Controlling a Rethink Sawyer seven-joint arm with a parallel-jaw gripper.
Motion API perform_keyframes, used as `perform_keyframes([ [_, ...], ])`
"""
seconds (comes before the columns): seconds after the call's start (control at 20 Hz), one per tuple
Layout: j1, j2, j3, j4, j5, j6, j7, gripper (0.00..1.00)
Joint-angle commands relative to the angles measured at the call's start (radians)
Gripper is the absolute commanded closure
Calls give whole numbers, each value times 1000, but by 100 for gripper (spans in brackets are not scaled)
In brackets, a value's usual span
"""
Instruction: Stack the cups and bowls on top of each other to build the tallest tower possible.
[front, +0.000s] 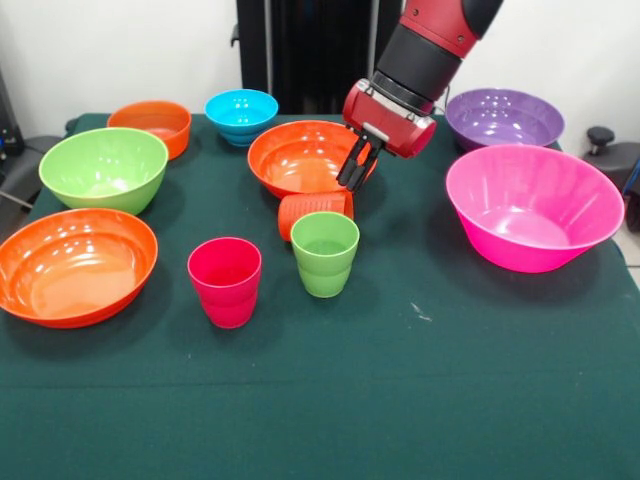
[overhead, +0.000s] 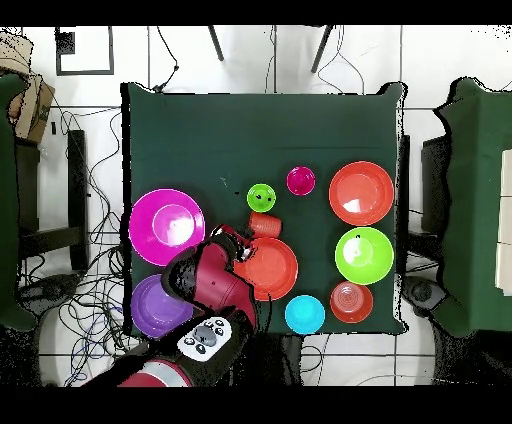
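Observation:
The orange cup (front: 315, 211) lies on its side between the light green cup (front: 325, 252) and a wide orange bowl (front: 300, 158). The magenta-red cup (front: 225, 282) stands upright to the left of the green one. My gripper (front: 353, 182) hangs over the near rim of that bowl, just above the tipped cup. Its fingers are close together and hold nothing. In the overhead view the gripper (overhead: 243, 240) is beside the orange cup (overhead: 265, 225), with the green cup (overhead: 261, 196) and magenta-red cup (overhead: 300, 180) beyond.
The pink bowl (front: 533, 205) and purple bowl (front: 503, 118) stand at the right. At the left are a second wide orange bowl (front: 75, 265), the green bowl (front: 103, 168), the small orange bowl (front: 150, 125) and the small blue bowl (front: 241, 113). All stand apart on the green cloth (front: 400, 400).

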Motion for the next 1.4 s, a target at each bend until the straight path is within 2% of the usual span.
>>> perform_keyframes([
  [0.05,-10,15,109,-38,18,55,190,100],
  [0.5,-3,4,97,-41,23,72,184,100],
  [0.55,5,9,89,-44,25,70,180,0],
  [0.8,-18,-10,111,-35,14,60,192,0],
  [1.4,-40,5,123,-39,-6,28,191,0],
])
